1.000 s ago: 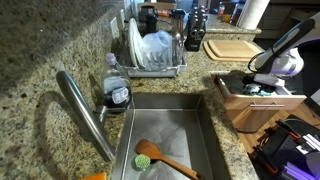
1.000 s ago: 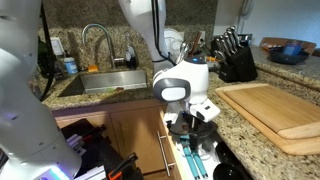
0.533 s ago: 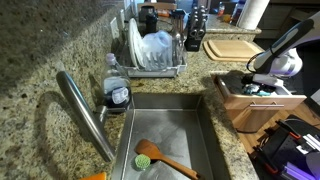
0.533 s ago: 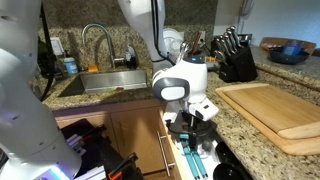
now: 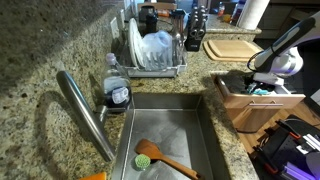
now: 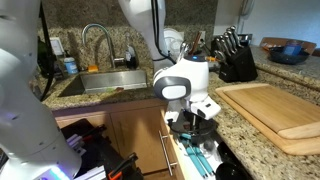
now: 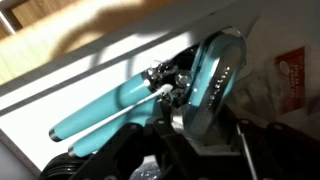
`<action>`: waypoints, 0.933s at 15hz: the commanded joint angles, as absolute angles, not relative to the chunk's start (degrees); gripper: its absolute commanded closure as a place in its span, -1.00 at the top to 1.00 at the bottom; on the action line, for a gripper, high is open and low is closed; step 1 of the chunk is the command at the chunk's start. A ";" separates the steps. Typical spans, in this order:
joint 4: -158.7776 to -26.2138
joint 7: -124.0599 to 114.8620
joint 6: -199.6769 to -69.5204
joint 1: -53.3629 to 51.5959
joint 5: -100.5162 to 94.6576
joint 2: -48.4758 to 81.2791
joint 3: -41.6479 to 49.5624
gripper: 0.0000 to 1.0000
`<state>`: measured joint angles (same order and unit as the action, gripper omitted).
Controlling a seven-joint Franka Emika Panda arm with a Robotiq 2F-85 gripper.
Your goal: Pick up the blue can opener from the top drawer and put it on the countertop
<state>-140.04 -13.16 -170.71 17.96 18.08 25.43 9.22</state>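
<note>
The top drawer (image 5: 252, 106) (image 6: 176, 152) stands pulled out below the countertop (image 5: 200, 72) (image 6: 240, 118). Inside it lies the blue can opener (image 7: 110, 106), teal handles running left, its head (image 7: 215, 75) with dark metal parts. Teal also shows in both exterior views (image 5: 263, 91) (image 6: 200, 158). My gripper (image 7: 195, 128) (image 6: 192, 136) (image 5: 262, 82) reaches down into the drawer, its dark fingers (image 7: 150, 142) on either side of the opener's head. Whether the pads press on it is not clear.
A wooden cutting board (image 5: 232, 47) (image 6: 275, 110) lies on the counter beside the drawer. A steel sink (image 5: 170, 125) holds a wooden spatula and a round green brush. A dish rack (image 5: 150, 50), a faucet (image 5: 85, 110) and a knife block (image 6: 235, 60) stand around. A packet with red on it lies in the drawer.
The arm has stayed in place over the drawer. The teal tool in the drawer looks slightly shifted under the gripper.
</note>
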 commanded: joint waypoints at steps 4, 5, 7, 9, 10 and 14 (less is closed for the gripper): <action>-139.18 -12.61 -170.61 17.60 18.06 26.18 9.35 -0.86; -139.09 -12.62 -170.47 17.60 18.05 26.20 9.35 -0.86; -139.24 -12.20 -169.85 17.43 17.65 25.56 9.23 -0.86; -139.78 -11.85 -169.77 16.07 16.29 24.39 9.72 -0.86; -140.26 -11.62 -169.43 14.85 15.15 23.31 10.15 -0.86; -141.92 -12.04 -170.59 8.16 8.68 19.89 13.81 -0.86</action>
